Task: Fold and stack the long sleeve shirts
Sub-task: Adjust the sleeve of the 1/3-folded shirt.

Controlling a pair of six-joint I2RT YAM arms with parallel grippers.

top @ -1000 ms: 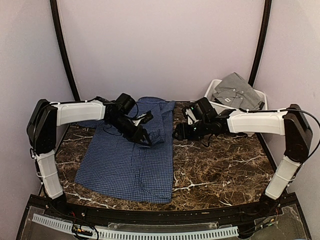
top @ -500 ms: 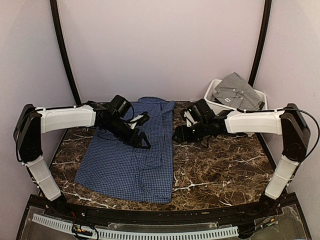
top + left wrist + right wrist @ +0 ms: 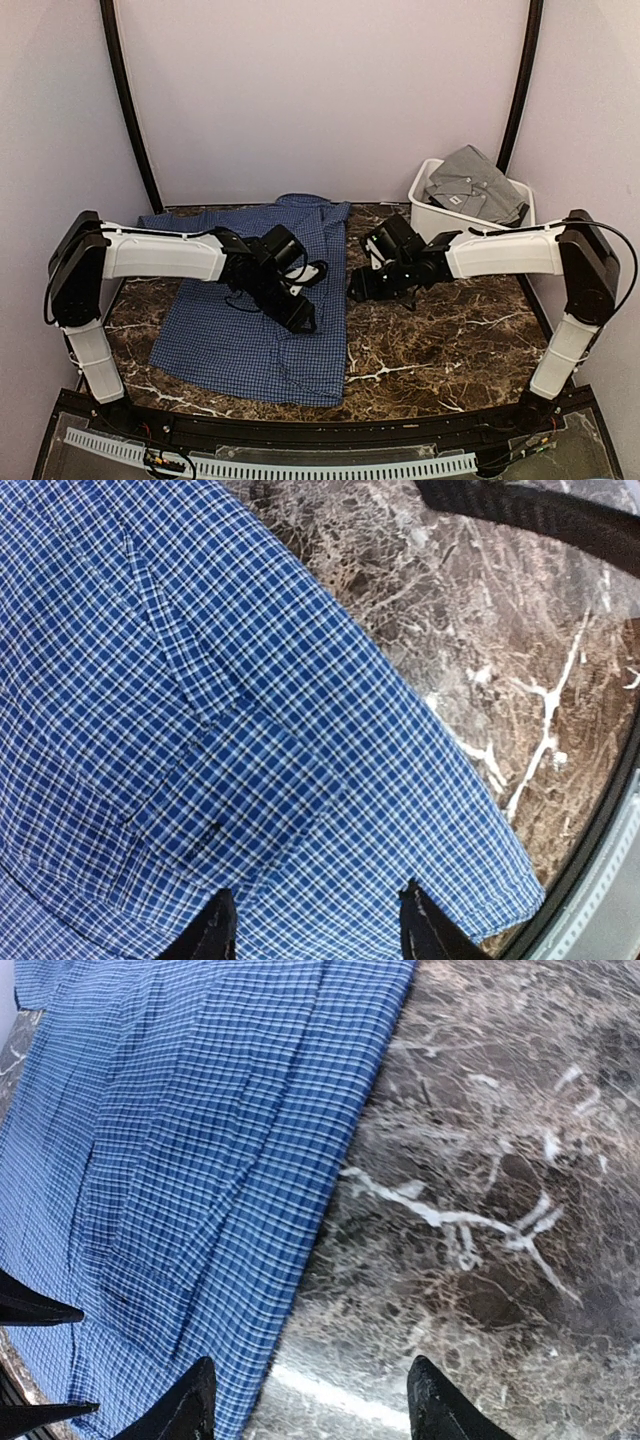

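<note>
The navy-blue checked shirt (image 3: 250,320) lies spread flat on the marble table, left of centre, with a sleeve folded in across its body. My left gripper (image 3: 302,316) hovers low over the shirt's right half, open and empty; in the left wrist view (image 3: 318,920) checked cloth (image 3: 230,710) fills the space under the spread fingers. My right gripper (image 3: 358,286) is open and empty over bare marble just beside the shirt's right edge (image 3: 200,1160), as the right wrist view (image 3: 312,1400) shows. The grey shirt (image 3: 472,183) lies crumpled in the bin.
A white plastic bin (image 3: 428,205) stands at the back right corner. Dark marble table (image 3: 450,330) shows right of the shirt. A black frame rail (image 3: 300,432) runs along the near edge. Lilac walls close in the back and both sides.
My left gripper has moved right and toward the near edge across the blue shirt, and the sleeve now lies flat on it. My right gripper has shifted slightly toward the near edge.
</note>
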